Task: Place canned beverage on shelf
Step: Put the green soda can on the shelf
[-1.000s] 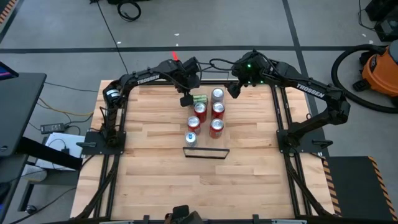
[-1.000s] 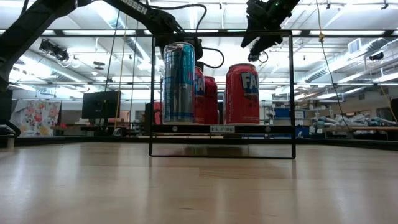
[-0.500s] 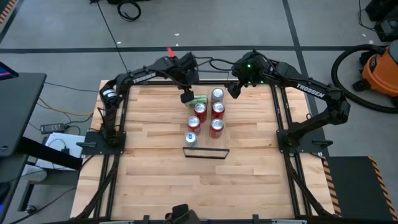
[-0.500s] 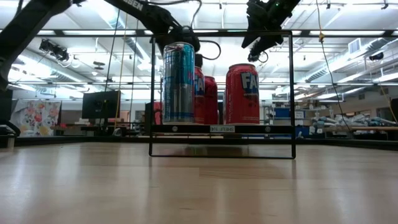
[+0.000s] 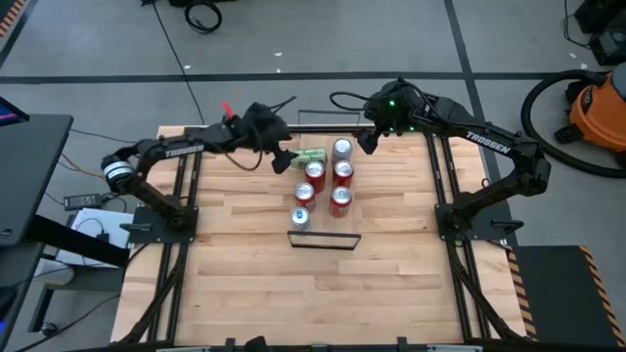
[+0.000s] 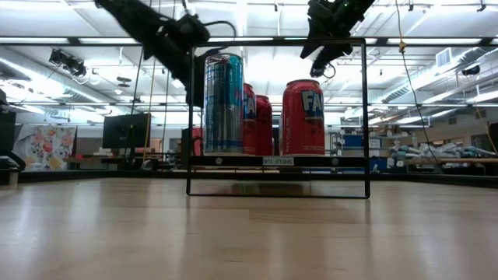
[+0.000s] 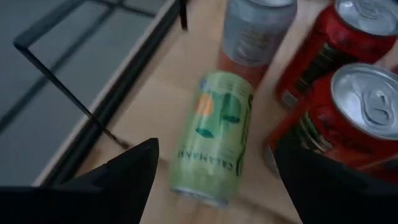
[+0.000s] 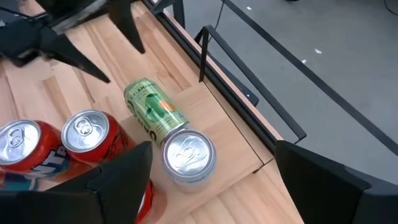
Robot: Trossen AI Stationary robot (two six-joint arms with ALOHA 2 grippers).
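Observation:
A green can [image 5: 313,155] lies on its side on the shelf near the far edge, next to an upright silver can [image 5: 341,149]. It also shows in the left wrist view [image 7: 217,140]. Several red cans [image 5: 315,172] and a blue can [image 5: 300,217] stand on the shelf [image 5: 325,240], a narrow board with black wire ends [image 6: 276,161]. My left gripper [image 5: 281,161] is open and empty, just left of the green can, its fingers [image 7: 143,168] wide apart. My right gripper [image 5: 369,140] is open and empty, raised beside the silver can [image 8: 188,155].
Black frame rails [image 5: 323,128] run along the table's far edge right behind the cans. Bare tabletop [image 5: 323,293] lies in front of the shelf and to both sides of the can group.
My left arm has swung toward the table's left edge, and its gripper has drawn back a little from the green can. The green can lies where it was. The other cans and the shelf have stayed in place.

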